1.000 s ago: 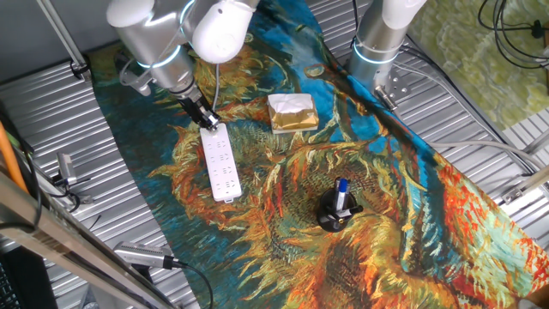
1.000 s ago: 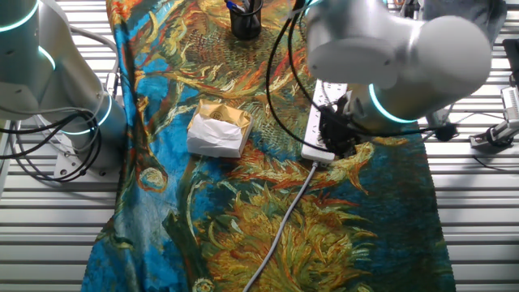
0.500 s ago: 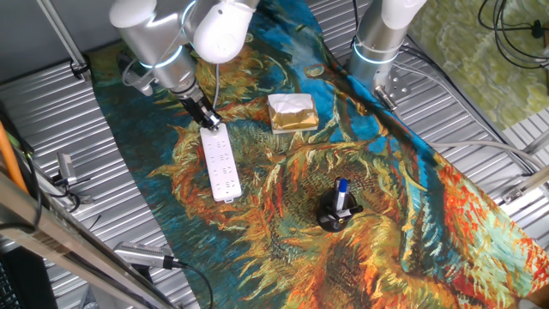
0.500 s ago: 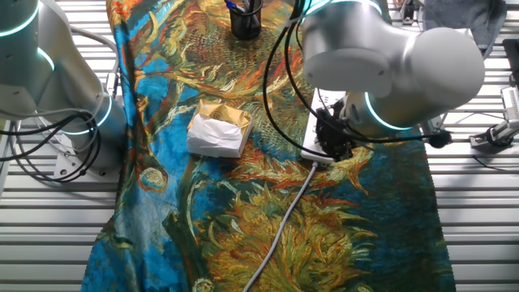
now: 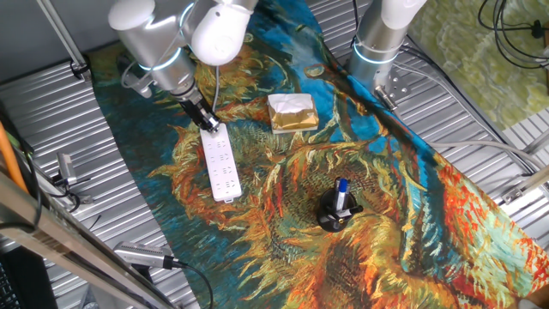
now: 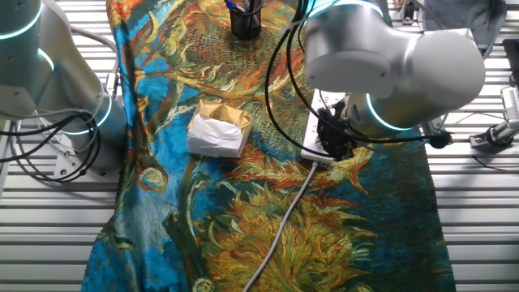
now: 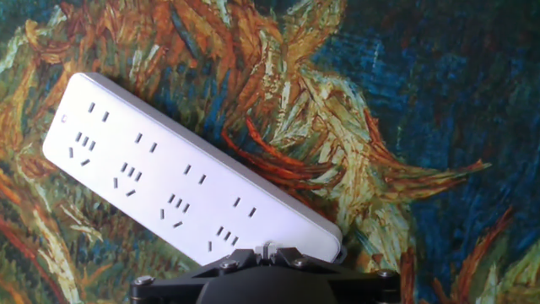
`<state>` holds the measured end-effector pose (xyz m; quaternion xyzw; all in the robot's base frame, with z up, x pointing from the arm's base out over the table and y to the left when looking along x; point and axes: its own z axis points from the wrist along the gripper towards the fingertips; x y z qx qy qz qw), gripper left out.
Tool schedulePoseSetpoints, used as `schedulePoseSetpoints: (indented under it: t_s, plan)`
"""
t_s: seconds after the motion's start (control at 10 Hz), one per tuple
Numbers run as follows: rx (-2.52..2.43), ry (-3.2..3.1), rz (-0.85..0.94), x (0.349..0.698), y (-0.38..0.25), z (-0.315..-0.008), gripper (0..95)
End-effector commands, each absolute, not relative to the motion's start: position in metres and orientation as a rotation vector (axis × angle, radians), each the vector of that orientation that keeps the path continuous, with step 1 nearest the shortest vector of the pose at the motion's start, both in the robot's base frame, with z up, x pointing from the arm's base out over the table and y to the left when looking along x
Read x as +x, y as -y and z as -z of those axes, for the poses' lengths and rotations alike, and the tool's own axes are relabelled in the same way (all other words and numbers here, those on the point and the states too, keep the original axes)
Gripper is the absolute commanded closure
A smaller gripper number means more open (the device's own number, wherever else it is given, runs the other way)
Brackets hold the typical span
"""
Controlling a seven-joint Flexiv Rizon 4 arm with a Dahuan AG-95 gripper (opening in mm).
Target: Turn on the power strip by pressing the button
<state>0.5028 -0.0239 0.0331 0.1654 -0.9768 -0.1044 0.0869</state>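
We are hovering the gripper (image 5: 207, 124) over the power strip's (image 5: 220, 163) cable end; finger state unclear. Next, we judge, pressing straight down.

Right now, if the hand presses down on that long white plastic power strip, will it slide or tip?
Tipping looks unlikely: the long white plastic power strip lies flat and low. It may slide or pivot a little, since it rests on loose patterned cloth and the hand is at one end.

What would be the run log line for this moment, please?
stage: press | pincer: on cable end of power strip | finger gap: not visible | strip: flat on cloth
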Motion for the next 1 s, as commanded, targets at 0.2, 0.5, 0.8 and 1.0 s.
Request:
schedulePoseSetpoints:
  t_s: [0.2, 0.5, 0.8, 1.0]
  plan:
    - [0.509, 2.906, 0.318, 0.505, 0.025, -0.025, 95.0]
    - [0.496, 2.905, 0.321, 0.501, 0.022, -0.039, 95.0]
    - [0.492, 2.912, 0.317, 0.504, 0.031, -0.051, 95.0]
    - [0.482, 2.951, 0.287, 0.51, 0.031, -0.057, 95.0]
